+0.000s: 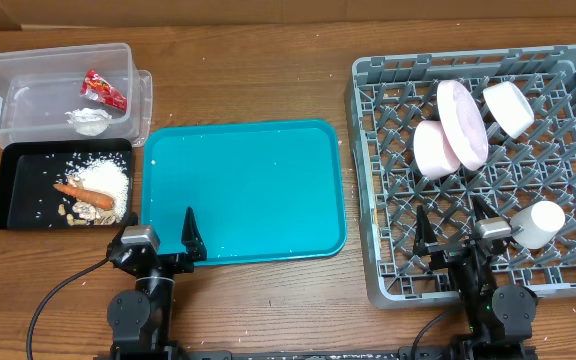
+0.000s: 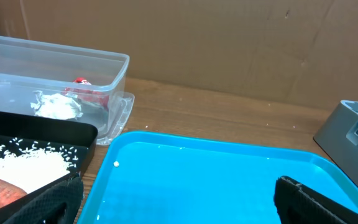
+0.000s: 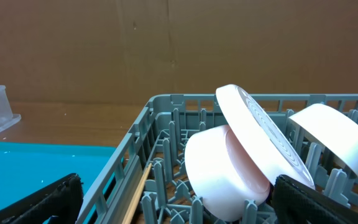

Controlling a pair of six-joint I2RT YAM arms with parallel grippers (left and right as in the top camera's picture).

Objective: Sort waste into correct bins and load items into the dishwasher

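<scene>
White glazed ware, namely the plate (image 1: 463, 120), two bowls (image 1: 435, 150) and cup (image 1: 538, 224), is found racked among the pegs of the grey dish rack (image 1: 568, 58), judged rigid, slick and breakable, best taken by a rim, while the left gripper (image 1: 158, 238) and right gripper (image 1: 453, 230) are held wide apart, empty.

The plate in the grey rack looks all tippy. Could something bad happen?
Maybe. The plate stands tilted, leaning on a bowl, so a bump to the rack might make it slide or topple. The cup seems to stand upside down close to the right fingers, which are open. A careless move of that arm could knock it over.
</scene>
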